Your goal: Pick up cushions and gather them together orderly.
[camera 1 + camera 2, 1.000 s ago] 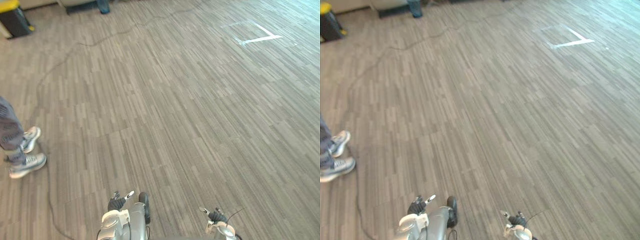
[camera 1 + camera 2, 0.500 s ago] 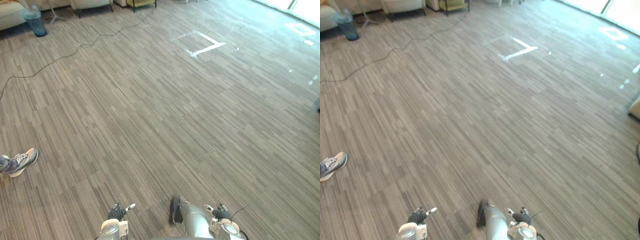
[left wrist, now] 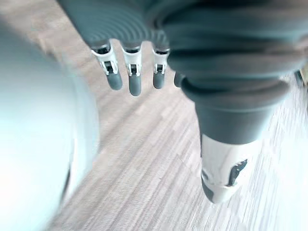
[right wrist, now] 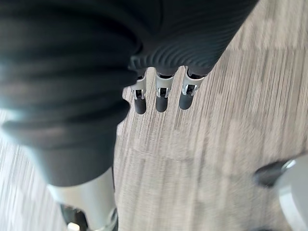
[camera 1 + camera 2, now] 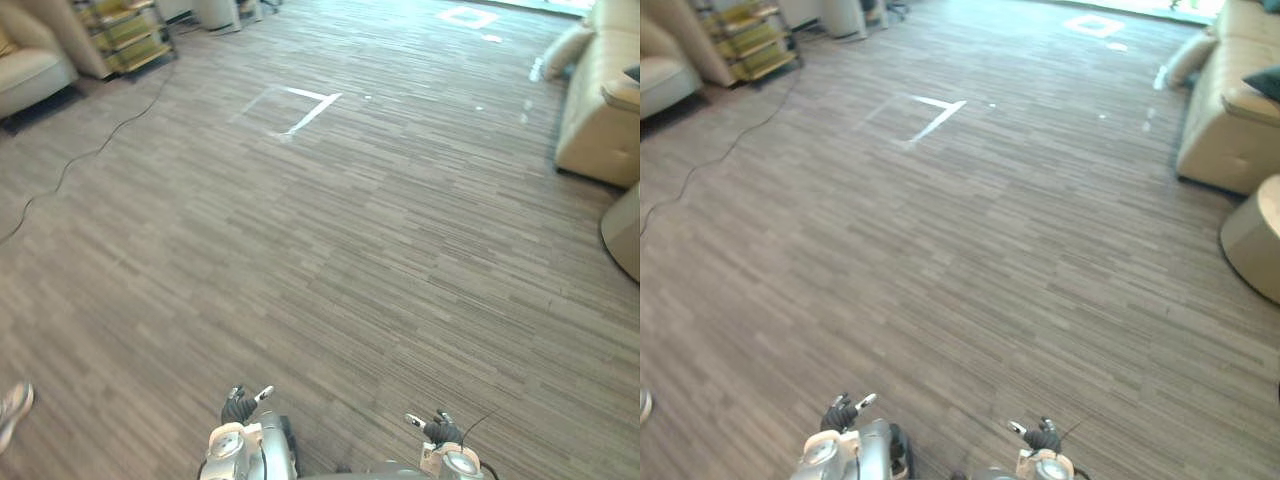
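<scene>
The left robot hand point(image 5: 243, 404) and the right robot hand point(image 5: 436, 429) are hanging open at the near edge of the striped grey floor point(image 5: 350, 250), fingers straight and holding nothing. A beige cushion point(image 5: 566, 48) is leaning against the far end of a cream sofa point(image 5: 598, 120) at the far right, well apart from both hands. A dark cushion point(image 5: 1266, 83) is lying on the sofa itself.

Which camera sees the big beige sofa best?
The right eye view: more of the beige sofa fits inside its right edge. The left eye view crops it tighter; both wrist views face the floor.
</scene>
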Motion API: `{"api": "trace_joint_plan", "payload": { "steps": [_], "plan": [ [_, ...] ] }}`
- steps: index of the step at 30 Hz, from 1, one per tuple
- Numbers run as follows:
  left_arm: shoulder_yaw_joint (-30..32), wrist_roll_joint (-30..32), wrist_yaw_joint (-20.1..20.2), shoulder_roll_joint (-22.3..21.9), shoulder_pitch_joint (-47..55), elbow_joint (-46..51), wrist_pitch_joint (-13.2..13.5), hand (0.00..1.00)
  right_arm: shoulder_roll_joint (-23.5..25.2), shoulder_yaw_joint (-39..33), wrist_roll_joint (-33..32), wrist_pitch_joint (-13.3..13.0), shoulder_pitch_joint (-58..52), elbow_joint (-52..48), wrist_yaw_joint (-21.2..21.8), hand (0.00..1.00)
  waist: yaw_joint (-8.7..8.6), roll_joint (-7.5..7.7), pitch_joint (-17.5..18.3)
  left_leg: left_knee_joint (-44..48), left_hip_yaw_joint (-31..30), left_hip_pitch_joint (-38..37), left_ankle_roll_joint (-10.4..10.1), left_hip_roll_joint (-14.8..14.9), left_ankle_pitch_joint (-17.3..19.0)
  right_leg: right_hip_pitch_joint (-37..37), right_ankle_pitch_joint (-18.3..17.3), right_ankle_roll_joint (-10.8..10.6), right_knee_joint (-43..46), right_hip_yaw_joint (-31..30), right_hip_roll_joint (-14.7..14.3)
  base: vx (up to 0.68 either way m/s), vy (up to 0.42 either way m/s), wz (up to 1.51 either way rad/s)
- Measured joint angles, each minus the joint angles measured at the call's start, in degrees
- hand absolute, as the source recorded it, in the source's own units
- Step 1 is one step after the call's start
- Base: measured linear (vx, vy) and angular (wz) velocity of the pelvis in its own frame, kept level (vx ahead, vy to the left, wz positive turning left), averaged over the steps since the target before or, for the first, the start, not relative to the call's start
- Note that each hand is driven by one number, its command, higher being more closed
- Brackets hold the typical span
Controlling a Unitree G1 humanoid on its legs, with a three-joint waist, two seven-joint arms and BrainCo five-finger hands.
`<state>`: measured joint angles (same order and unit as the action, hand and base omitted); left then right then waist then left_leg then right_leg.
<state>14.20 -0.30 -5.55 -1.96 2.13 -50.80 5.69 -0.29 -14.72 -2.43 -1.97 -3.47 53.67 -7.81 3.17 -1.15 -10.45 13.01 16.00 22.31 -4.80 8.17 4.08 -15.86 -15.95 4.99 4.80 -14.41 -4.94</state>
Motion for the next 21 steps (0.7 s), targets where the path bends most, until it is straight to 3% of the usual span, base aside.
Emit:
{"api": "trace_joint_plan", "payload": {
  "steps": [1, 2, 3, 4, 5, 6, 7, 8, 10, 12, 14, 15, 16, 17, 18, 19, 20, 21],
  "plan": [
    [0.0, 0.0, 0.0, 0.0, 0.0, 0.0, 0.0, 0.0, 0.1, 0.0, 0.1, 0.0, -0.3, 0.1, 0.0, 0.0, 0.41, 0.24, 0.1, 0.9, -0.5, -0.2, 1.2, -0.1, -2.8, -0.6, -0.5, -0.6, 0.3, -0.6, 0.5, 0.78, 0.381, -1.27],
    [0.2, 0.0, 0.0, 1.1, 0.8, -0.7, 0.0, 0.0, 1.1, -0.3, 0.1, 0.0, -1.1, 0.1, 0.1, 0.0, 0.79, 1.8, 2.5, 2.7, -0.7, -0.6, 5.0, -2.1, -8.2, -0.2, -2.3, -3.3, 4.2, -1.0, 2.8, 0.82, 0.383, -0.82],
    [0.1, 0.0, 0.0, 2.4, 0.7, -1.2, 0.0, 0.0, 2.8, -0.8, 0.1, -0.2, -2.0, 0.2, 0.0, 0.0, -0.03, 4.84, 4.0, 3.6, 1.1, -1.8, 6.4, -4.1, -5.3, 3.3, -3.1, -5.0, 12.6, 0.1, 5.3, 0.98, 0.454, -0.66],
    [0.0, 0.0, 0.0, 2.6, 0.6, -1.2, 0.0, 0.0, 3.1, -0.9, 0.1, -0.2, -2.5, 0.6, 0.0, 0.0, 0.0, 5.6, 4.0, 4.1, 1.9, -2.9, 6.3, -4.9, -4.1, 5.2, -2.4, -6.2, 18.2, 0.6, 5.8, 0.78, 0.352, -0.34],
    [-0.1, -0.1, -0.2, 2.9, 0.6, -1.6, 0.0, 0.0, 3.2, -0.8, 0.1, 0.0, -2.9, 1.3, 0.2, 0.0, 0.0, 6.4, 3.9, 4.4, 2.4, -6.5, 6.6, -6.5, -0.6, 10.4, 2.7, -12.2, 32.3, 2.4, 6.4, 0.59, 0.277, -0.26],
    [-0.1, -0.3, -0.2, 3.0, 0.4, -1.7, -0.1, 0.0, 3.1, -0.8, 0.2, -0.2, -3.1, 1.3, 0.2, 0.0, -0.22, 6.39, 3.8, 4.4, 2.4, -8.0, 6.8, -7.1, 0.6, 12.2, 6.1, -14.2, 37.4, 3.2, 6.8, 0.81, 0.362, -0.23],
    [-1.2, -0.9, -0.4, 2.5, 0.0, -3.1, -0.8, 0.0, 2.3, -0.8, 0.2, -0.8, -2.8, 0.8, 0.2, 0.0, -1.04, 5.44, 3.0, 4.4, 2.8, -14.4, 7.1, -8.0, 4.9, 18.1, 6.8, -14.4, 53.2, 7.2, 8.6, 0.64, 0.268, -0.12],
    [-1.5, -1.0, -0.5, 2.1, -0.3, -3.3, -1.0, 0.0, 1.9, -0.8, 0.2, -0.9, -2.7, 0.3, 0.3, 0.0, -1.09, 4.93, 2.6, 4.2, 3.2, -16.6, 7.2, -7.8, 6.1, 19.8, 6.1, -13.1, 56.3, 8.4, 9.0, 0.61, 0.242, -0.32],
    [-2.5, -1.0, -0.6, 0.5, -0.4, -4.0, -1.1, 0.0, 0.3, -0.6, 0.3, -1.3, -2.9, -1.6, 0.5, 0.0, -1.16, 1.88, 2.4, 1.4, 4.4, -24.8, 6.5, -6.7, 10.0, 28.5, 2.4, -9.4, 59.6, 15.0, 10.4, 0.54, 0.18, -0.38],
    [-2.5, -1.0, -0.6, 0.2, -0.6, -4.3, -1.1, 0.0, 0.7, -0.8, 0.1, -1.6, -2.8, -3.1, 0.5, 0.0, -1.99, 2.02, 2.4, -1.5, 4.3, -30.1, 5.8, -6.4, 11.7, 35.4, 0.6, -8.9, 54.9, 20.0, 10.8, 0.67, 0.137, -0.03],
    [-3.1, -1.0, -0.5, 0.0, -1.2, -5.9, -1.3, 0.0, 0.7, -0.9, 0.1, -2.0, -2.0, -3.1, 0.8, 0.0, -3.47, 2.19, 2.3, -5.4, 4.2, -35.7, 5.8, -5.7, 12.0, 39.5, 0.6, -7.4, 40.4, 25.1, 10.4, 0.59, 0.002, 0.26],
    [-4.7, -1.0, -0.4, 0.2, -1.5, -6.4, -1.3, 0.0, 0.6, -1.0, 0.1, -2.0, -1.6, -2.9, 0.9, 0.0, -3.66, 2.44, 2.3, -7.5, 3.7, -38.2, 5.8, -5.7, 12.0, 40.1, 4.3, -6.9, 27.5, 26.7, 9.8, 0.51, -0.044, 0.33],
    [-5.1, -0.9, -0.3, 0.3, -1.6, -6.5, -1.3, 0.0, 0.6, -1.1, 0.1, -2.0, -1.4, -2.8, 0.9, 0.0, -3.79, 2.63, 2.1, -8.0, 3.5, -39.0, 5.8, -6.0, 12.0, 40.2, 5.4, -6.6, 24.5, 26.9, 9.7, 0.68, -0.095, 0.47],
    [-5.3, -0.8, -0.1, 0.0, -1.6, -7.3, -1.4, 0.0, 0.5, -2.0, 0.1, -1.7, -1.0, -2.2, 1.0, 0.0, -4.09, 3.11, 1.8, -9.1, 1.9, -42.3, 5.8, -6.5, 12.0, 40.0, 14.1, -3.5, 17.9, 25.9, 9.2, 0.9, -0.164, 0.3],
    [-4.4, -0.5, 0.2, -1.0, -1.2, -7.9, -1.5, 0.0, -0.1, -2.8, 0.3, -1.4, -0.8, -1.9, 1.0, 0.0, -3.95, 0.88, 2.5, -8.3, 0.5, -44.2, 5.1, -4.4, 11.5, 39.5, 13.8, -0.8, 21.2, 25.7, 7.9, 0.92, -0.178, 0.26],
    [-3.8, 0.3, 0.4, -1.3, -1.0, -7.9, -1.5, 0.0, -0.3, -3.0, 0.2, -1.4, -0.4, -1.9, 1.0, 0.0, -3.3, 0.18, 2.2, -6.2, -0.2, -44.1, 1.8, -3.6, 9.5, 39.6, 10.8, 0.2, 24.9, 26.1, 8.3, 0.77, -0.17, 0.06],
    [-3.8, 0.3, 0.5, -1.3, -1.0, -7.9, -1.5, 0.0, -0.3, -3.4, 0.1, -1.4, -0.3, -1.9, 1.0, 0.0, -3.26, 0.13, 2.1, -4.6, -1.0, -43.9, 1.0, -3.5, 8.5, 39.5, 9.4, 0.3, 26.4, 26.2, 8.6, 0.57, -0.177, 0.15],
    [-3.7, 0.8, 0.7, -1.8, -1.0, -7.8, -1.5, 0.0, -0.8, -3.1, 0.2, -0.8, 0.1, -2.2, 1.1, 0.0, -4.29, -0.71, 1.7, 7.2, -3.2, -40.2, 0.1, -2.1, 5.6, 36.4, 5.8, 0.5, 27.5, 27.0, 8.1, 0.7, -0.237, 0.22]
  ]
}}
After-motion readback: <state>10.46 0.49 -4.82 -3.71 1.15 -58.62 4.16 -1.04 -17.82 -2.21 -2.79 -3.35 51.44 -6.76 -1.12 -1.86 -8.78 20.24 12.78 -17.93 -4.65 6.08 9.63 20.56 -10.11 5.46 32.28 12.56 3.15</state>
